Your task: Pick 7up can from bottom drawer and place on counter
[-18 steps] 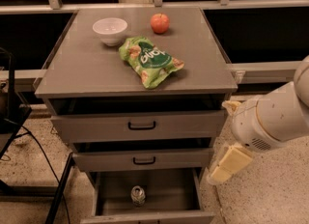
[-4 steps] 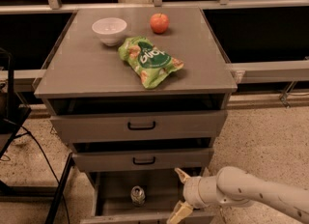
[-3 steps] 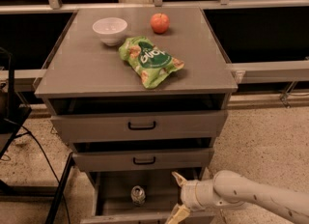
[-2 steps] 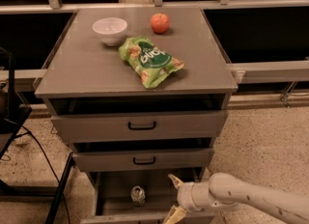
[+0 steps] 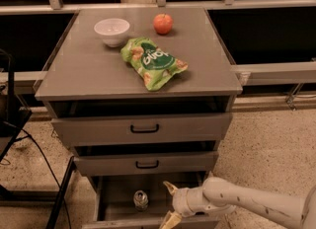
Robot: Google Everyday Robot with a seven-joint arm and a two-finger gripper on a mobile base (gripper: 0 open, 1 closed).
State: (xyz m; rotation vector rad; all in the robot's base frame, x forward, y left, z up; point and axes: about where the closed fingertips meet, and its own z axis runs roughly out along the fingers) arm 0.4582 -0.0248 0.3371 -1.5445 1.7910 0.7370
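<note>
in the camera view, the counter (image 5: 84,72) carries three things: a white bowl (image 5: 112,30) at the back left, a red apple (image 5: 163,23) at the back just right of centre, and a green chip bag (image 5: 152,61) lying flat in front of them, near the middle. under the counter the top drawer (image 5: 98,130) and the middle drawer (image 5: 108,165) each stand a little way out, each with a black handle. the middle drawer's front overhangs the back of the bottom drawer (image 5: 113,196), which is pulled out farthest. the pale arm (image 5: 247,204) comes in from the lower right, low over the floor. the gripper (image 5: 169,204) sits in the right part of the bottom drawer, its two tan fingers (image 5: 170,188) spread apart with nothing between them, one pointing up toward the middle drawer and one down at the drawer's front lip. the 7up can (image 5: 140,200) stands upright on the plain grey drawer bottom, about midway across, just left of the gripper and not touching it; its silver top faces up and its body looks pale. bare drawer bottom lies between the can and the left wall. a black frame (image 5: 64,198) stands close to the cabinet's left side, while speckled floor (image 5: 266,139) lies open on the right.
</note>
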